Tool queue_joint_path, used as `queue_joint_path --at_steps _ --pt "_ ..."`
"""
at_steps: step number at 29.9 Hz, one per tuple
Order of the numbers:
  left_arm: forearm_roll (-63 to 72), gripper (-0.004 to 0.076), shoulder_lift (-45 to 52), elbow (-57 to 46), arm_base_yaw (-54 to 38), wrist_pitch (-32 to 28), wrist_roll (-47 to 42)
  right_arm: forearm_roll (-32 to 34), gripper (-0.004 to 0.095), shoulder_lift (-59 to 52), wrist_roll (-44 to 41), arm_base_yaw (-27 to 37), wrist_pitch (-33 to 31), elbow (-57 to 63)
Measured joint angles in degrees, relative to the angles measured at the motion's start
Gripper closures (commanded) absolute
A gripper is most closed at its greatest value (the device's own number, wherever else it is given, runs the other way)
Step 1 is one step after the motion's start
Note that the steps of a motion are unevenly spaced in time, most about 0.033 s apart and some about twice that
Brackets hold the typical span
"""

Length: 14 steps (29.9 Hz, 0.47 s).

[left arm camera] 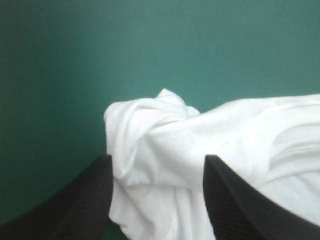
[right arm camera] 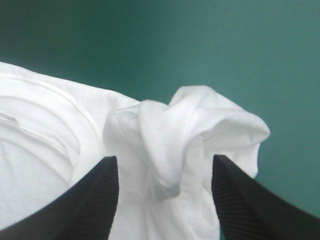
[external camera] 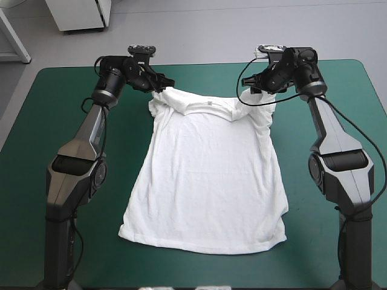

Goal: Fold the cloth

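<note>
The white short-sleeved T-shirt (external camera: 208,175) lies spread flat mid-table on the teal-green cover (external camera: 54,96), collar toward the far edge. The left gripper (left arm camera: 158,160) and the right gripper (right arm camera: 165,160) each hover well above a bunched shoulder, their broad black fingers parted and released.

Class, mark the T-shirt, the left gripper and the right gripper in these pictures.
T-shirt (external camera: 208,181): high view, middle of its flat body.
Left gripper (left arm camera: 157,161): left wrist view, midway between its open fingertips.
Right gripper (right arm camera: 164,160): right wrist view, midway between its open fingertips.
</note>
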State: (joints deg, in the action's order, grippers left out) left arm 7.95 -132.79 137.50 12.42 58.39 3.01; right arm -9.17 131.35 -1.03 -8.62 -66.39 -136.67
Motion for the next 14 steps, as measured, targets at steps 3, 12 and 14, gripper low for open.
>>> queue_joint_path --at_steps 3,12,14 --pt "-0.28 0.0340 4.77 0.05 0.00 -0.33 -0.10 1.28 0.0402 -3.18 -0.07 -0.07 -1.13 -0.22" --pt "-2.92 0.0341 21.03 0.72 0.00 6.22 1.27 2.32 0.0471 -17.81 -0.13 -0.07 -5.11 -0.74" --pt "-2.92 0.0341 23.41 0.79 0.00 9.64 1.57 2.48 0.0471 -20.57 -0.26 -0.28 -5.11 -0.48"
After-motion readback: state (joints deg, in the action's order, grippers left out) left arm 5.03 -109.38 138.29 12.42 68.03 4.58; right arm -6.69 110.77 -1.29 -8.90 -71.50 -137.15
